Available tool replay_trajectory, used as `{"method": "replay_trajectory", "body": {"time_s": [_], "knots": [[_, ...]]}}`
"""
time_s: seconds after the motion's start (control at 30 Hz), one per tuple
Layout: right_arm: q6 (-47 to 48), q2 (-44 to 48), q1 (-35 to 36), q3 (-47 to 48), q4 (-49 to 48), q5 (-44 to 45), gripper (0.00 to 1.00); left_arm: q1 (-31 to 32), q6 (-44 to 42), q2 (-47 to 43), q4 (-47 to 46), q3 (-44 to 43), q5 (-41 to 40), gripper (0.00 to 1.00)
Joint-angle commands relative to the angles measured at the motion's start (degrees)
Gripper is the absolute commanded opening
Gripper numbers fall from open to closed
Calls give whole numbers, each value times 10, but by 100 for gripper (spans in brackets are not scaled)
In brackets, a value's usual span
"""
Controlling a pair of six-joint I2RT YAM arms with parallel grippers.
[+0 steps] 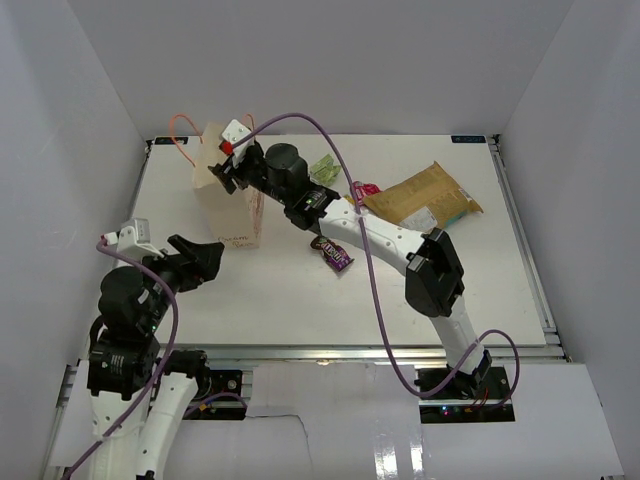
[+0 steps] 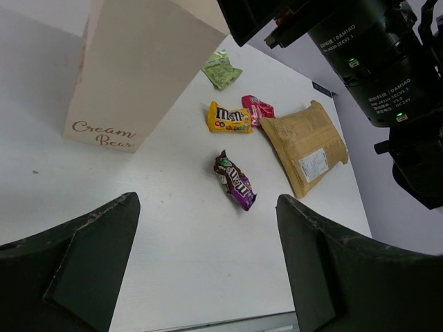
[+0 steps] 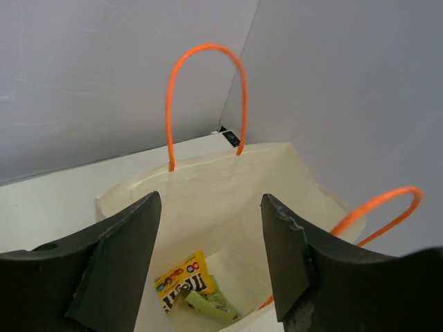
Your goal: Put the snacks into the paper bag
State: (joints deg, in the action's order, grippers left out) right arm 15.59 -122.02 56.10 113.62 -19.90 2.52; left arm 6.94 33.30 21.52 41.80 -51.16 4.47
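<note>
The paper bag (image 1: 228, 200) stands at the back left, cream with orange cord handles (image 3: 205, 83). My right gripper (image 1: 229, 166) hovers open over its mouth with nothing between the fingers (image 3: 211, 242). At the bottom of the bag lie a yellow M&M's packet (image 3: 183, 279) and a green packet (image 3: 212, 303). On the table lie a green packet (image 2: 221, 69), a yellow M&M's packet (image 2: 229, 117), a pink-red packet (image 2: 258, 109), a dark purple packet (image 2: 235, 181) and the large tan pouch (image 2: 304, 144). My left gripper (image 2: 208, 266) is open and empty, high over the table near the bag's front.
The right arm (image 1: 380, 235) stretches diagonally across the table above the packets, hiding the yellow packet from the top camera. White walls enclose the table on three sides. A purple cable (image 1: 372, 270) loops along the right arm.
</note>
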Motion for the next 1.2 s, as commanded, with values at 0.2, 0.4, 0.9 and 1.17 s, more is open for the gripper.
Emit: {"method": "replay_trajectory", "body": {"time_s": [0.2,0.4,0.9,1.17], "knots": [[32,211,-76,-86,219,-388,81,2,52,143,-133,69,209,79],[59,370,-229,-387,314,-446,82,136,84,250,-187,69,141,78],[90,536,-506,-694,370,-411,85,331,253,773,-218,-136,-143,90],[96,543,-530,-704,372,-423,85,328,281,896,-219,-222,-134,83]]}}
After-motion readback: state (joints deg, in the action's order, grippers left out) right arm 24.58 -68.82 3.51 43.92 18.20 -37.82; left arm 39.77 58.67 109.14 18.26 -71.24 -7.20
